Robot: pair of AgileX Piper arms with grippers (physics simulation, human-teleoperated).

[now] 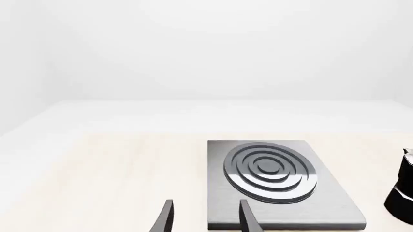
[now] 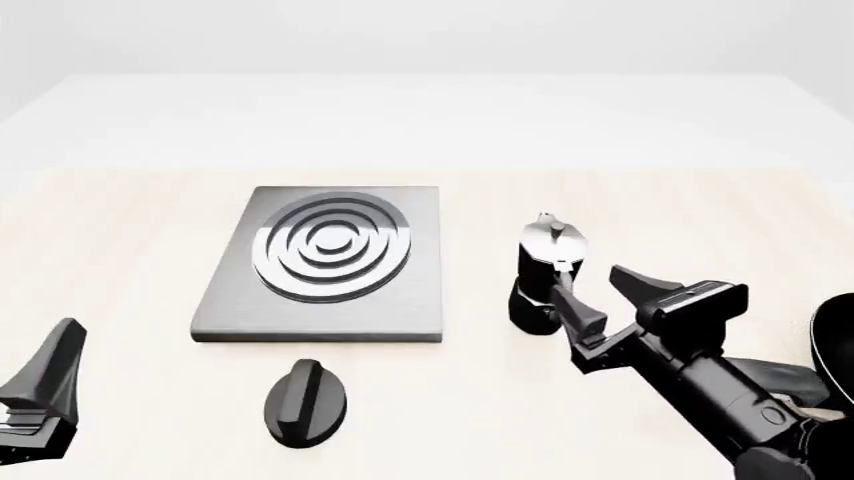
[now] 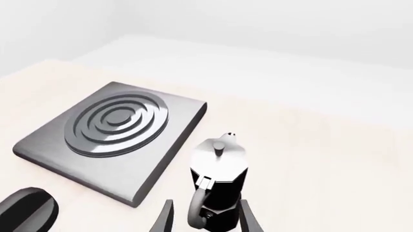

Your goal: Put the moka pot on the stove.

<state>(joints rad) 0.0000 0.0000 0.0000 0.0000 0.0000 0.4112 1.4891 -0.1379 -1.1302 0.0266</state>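
Observation:
The moka pot (image 2: 545,262) stands upright on the table, right of the stove (image 2: 334,262), apart from it. In the right wrist view the moka pot (image 3: 219,179) shows its handle toward the camera, with the stove (image 3: 113,130) beyond it. My right gripper (image 2: 603,297) is open just behind the pot on the near right side. In its wrist view the right gripper (image 3: 206,220) has a finger on each side of the pot's lower body, not closed on it. My left gripper (image 1: 206,218) is open and empty near the stove's front edge (image 1: 271,183). It also shows low at the left in the front view (image 2: 47,385).
A black oval knob (image 2: 306,398) lies on the table in front of the stove, also in the right wrist view (image 3: 26,210). A black pan's rim (image 2: 838,350) shows at the far right edge. The pot's edge shows in the left wrist view (image 1: 403,191).

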